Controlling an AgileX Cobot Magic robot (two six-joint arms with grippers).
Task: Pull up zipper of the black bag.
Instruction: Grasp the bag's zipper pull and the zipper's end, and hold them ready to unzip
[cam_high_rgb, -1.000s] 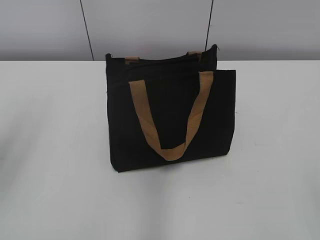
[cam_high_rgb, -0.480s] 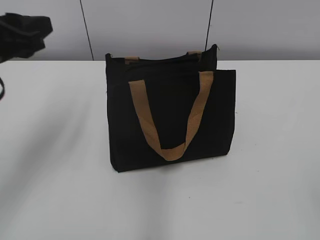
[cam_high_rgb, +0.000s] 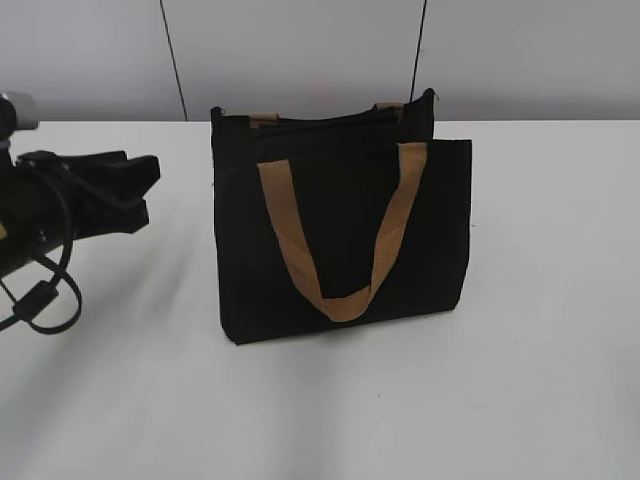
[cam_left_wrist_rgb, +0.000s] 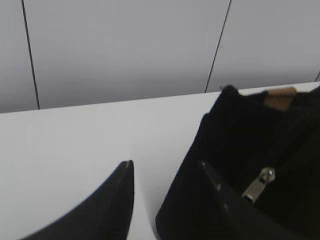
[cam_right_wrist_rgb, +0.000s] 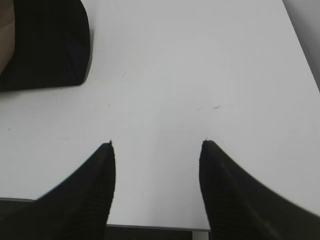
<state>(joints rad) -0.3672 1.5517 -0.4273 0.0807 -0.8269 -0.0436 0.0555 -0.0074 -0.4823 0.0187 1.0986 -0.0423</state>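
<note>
**Materials and surface finish**

The black bag (cam_high_rgb: 340, 240) was formed of matt black woven cloth, and little light was reflected by it. Its handle (cam_high_rgb: 340, 250) was made of tan webbing with a dull, faintly ribbed look. The zipper pull (cam_left_wrist_rgb: 259, 184) was seen as silvery metal with a slight sheen. The table (cam_high_rgb: 540, 380) was finished in smooth, matt white. The fingers (cam_right_wrist_rgb: 95, 195) of the right gripper (cam_right_wrist_rgb: 156, 150) were rendered in dark, matt material.

In the exterior view the left arm (cam_high_rgb: 60, 215) is cut off by the frame's left edge, and its gripper's fingertips blur into dark. The zipper (cam_high_rgb: 320, 122) line is too dark to trace there, and the black bag (cam_right_wrist_rgb: 45, 45) is cropped in the right wrist view.
</note>
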